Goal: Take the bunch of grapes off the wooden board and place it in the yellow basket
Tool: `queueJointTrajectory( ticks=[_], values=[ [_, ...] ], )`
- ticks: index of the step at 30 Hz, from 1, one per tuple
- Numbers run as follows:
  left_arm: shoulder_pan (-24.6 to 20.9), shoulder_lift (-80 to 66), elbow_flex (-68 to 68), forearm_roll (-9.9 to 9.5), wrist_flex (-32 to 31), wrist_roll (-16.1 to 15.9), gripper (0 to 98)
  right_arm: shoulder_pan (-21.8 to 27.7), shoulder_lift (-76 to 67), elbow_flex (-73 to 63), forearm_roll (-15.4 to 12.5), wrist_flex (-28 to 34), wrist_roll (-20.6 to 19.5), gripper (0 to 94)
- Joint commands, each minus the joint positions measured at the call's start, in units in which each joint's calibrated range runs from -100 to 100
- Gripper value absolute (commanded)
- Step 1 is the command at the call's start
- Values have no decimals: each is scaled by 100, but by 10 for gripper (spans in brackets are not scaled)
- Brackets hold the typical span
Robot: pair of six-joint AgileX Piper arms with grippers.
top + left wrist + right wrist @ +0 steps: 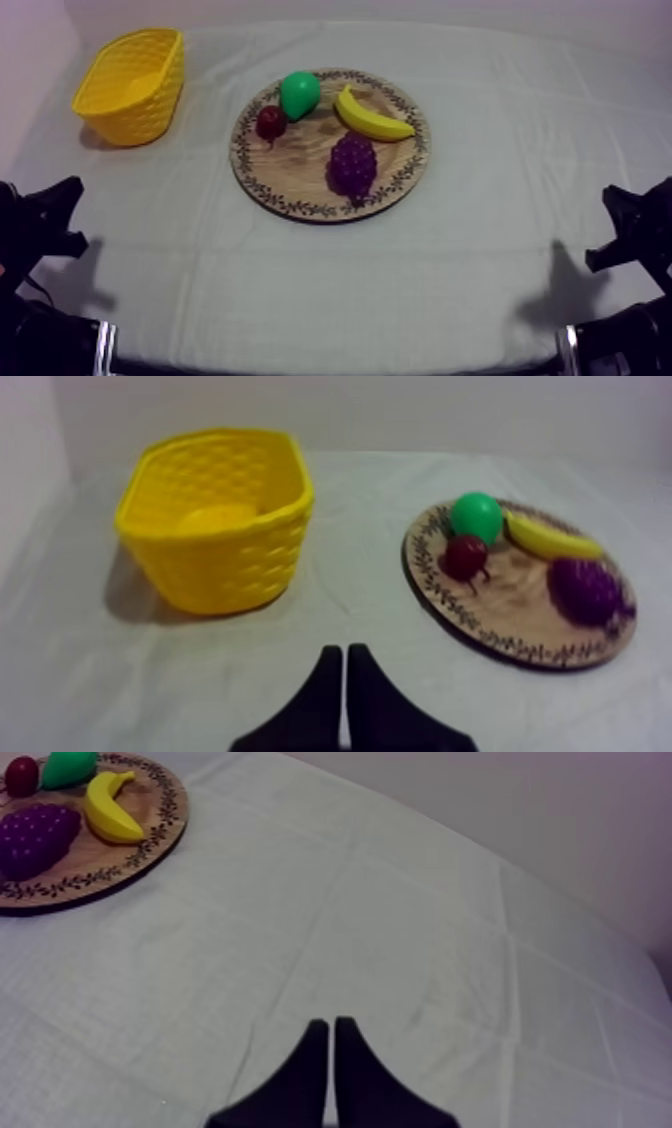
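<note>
Plainly purple, knobbly grapes (352,165), on board (303,152)

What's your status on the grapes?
Left gripper shut, right gripper shut, both raised at near edge. Bunch of grapes on wooden board, untouched. Yellow basket far left. Banana close beside grapes.

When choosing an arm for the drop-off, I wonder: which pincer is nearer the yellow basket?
Left. The left pincer is at the near left side, with the yellow basket ahead of it. The right pincer is at the near right side, across the wooden board from the basket.
</note>
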Motion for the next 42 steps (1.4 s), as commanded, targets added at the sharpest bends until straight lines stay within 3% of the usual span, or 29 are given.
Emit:
queueJointTrajectory(
  ticks=[1, 10, 16, 23, 26, 31, 35, 42],
  values=[
    [99, 199, -10, 14, 24, -448, 1, -2, 0, 0, -1, -2, 0, 3],
    [331, 1794, -1089, 117, 634, -416, 0, -2, 0, 0, -1, -2, 1, 3],
    [427, 3046, -2660, 231, 1400, 106, 0, -2, 0, 0, -1, -2, 1, 3],
    [556, 4445, -4238, 593, 2264, 302, 0, -2, 0, 0, -1, -2, 1, 3],
    [663, 5047, -4796, 771, 2558, 635, 0, -2, 0, 0, -1, -2, 1, 3],
    [919, 6053, -5663, 907, 3114, 1181, 0, -2, 0, 0, -1, -2, 1, 3],
    [1224, 6846, -6351, 929, 3418, 1421, 0, -2, 0, 0, -1, -2, 1, 3],
    [1790, 8131, -7689, 655, 4072, 1914, 0, -2, 0, 0, -1, -2, 1, 3]
  ],
)
